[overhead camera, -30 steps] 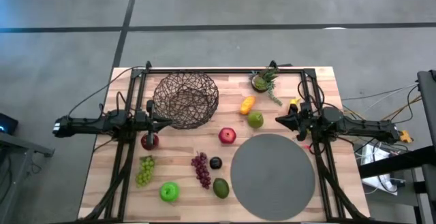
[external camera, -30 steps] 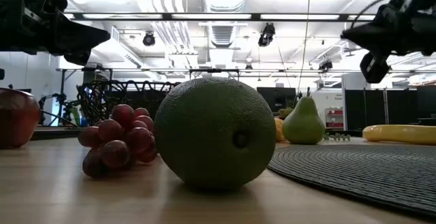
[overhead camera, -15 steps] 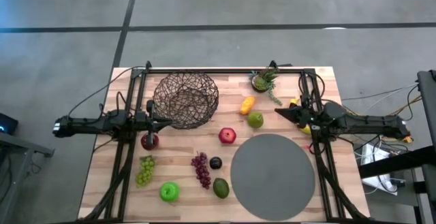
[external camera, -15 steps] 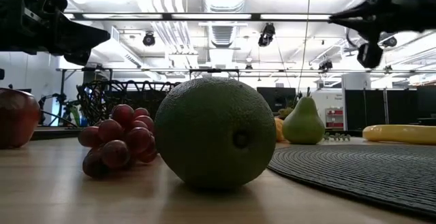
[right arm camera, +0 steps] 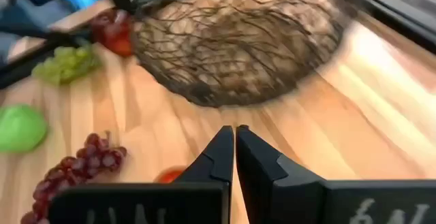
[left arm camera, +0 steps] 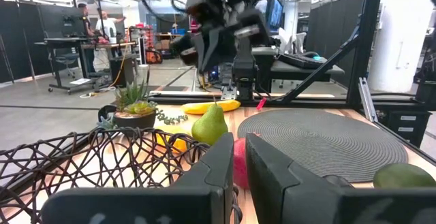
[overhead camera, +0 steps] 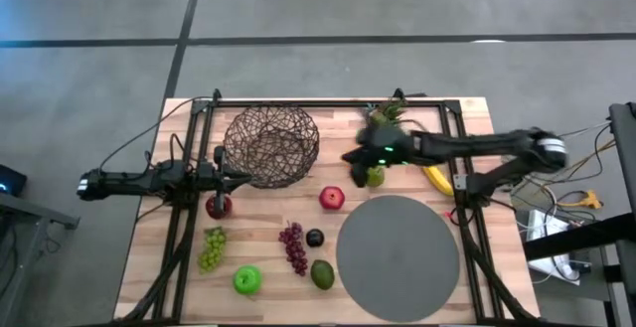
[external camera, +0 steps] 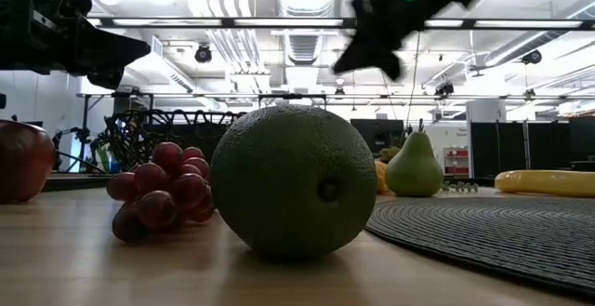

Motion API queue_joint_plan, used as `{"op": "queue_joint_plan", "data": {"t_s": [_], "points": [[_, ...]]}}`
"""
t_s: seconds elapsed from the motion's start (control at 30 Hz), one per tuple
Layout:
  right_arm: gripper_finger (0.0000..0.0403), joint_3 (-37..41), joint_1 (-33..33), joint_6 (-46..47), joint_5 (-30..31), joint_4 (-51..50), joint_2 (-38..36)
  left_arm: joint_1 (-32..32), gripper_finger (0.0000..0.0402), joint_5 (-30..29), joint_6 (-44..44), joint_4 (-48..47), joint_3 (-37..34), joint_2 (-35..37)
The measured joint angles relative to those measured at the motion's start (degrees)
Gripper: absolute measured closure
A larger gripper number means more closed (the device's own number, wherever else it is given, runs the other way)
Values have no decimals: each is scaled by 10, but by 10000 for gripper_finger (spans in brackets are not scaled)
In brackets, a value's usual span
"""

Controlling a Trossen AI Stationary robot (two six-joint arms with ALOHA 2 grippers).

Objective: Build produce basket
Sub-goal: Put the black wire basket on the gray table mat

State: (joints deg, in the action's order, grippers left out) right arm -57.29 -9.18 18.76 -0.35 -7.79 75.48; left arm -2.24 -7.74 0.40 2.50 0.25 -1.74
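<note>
The dark wire basket [overhead camera: 270, 145] stands on the table's far left part, and I see it in the right wrist view as well [right arm camera: 238, 40]. Fruit lies around it: a red apple [overhead camera: 218, 206], a second red apple [overhead camera: 331, 198], green grapes [overhead camera: 212, 248], a green apple [overhead camera: 246, 280], purple grapes [overhead camera: 294, 247], a plum [overhead camera: 314, 238], an avocado [overhead camera: 322, 273], a pear [overhead camera: 373, 176] and a banana [overhead camera: 435, 178]. My right gripper [overhead camera: 353, 156] hovers shut above the orange piece and mostly hides it. My left gripper [overhead camera: 243, 178] waits shut at the basket's left side.
A flat grey disc [overhead camera: 397, 243] covers the near right part of the table. A small potted plant [overhead camera: 386, 116] stands at the far edge, right of the basket. A black frame rail runs along the far edge and down both sides.
My right arm has swung from the table's right edge toward the left, stretching out over the banana and pear toward the basket, and has risen higher in the low view. The left arm and all the fruit have kept still.
</note>
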Motion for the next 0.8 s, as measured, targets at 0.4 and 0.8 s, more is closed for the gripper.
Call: {"op": "queue_joint_plan", "data": {"t_s": [0.4, 0.8], "points": [[293, -392, -13, -347, -118, -231, 304, 0, 380, 0, 0, 0, 0, -5], [206, -610, -14, -523, -149, -461, 472, 0, 380, 0, 0, 0, 0, -6]]}}
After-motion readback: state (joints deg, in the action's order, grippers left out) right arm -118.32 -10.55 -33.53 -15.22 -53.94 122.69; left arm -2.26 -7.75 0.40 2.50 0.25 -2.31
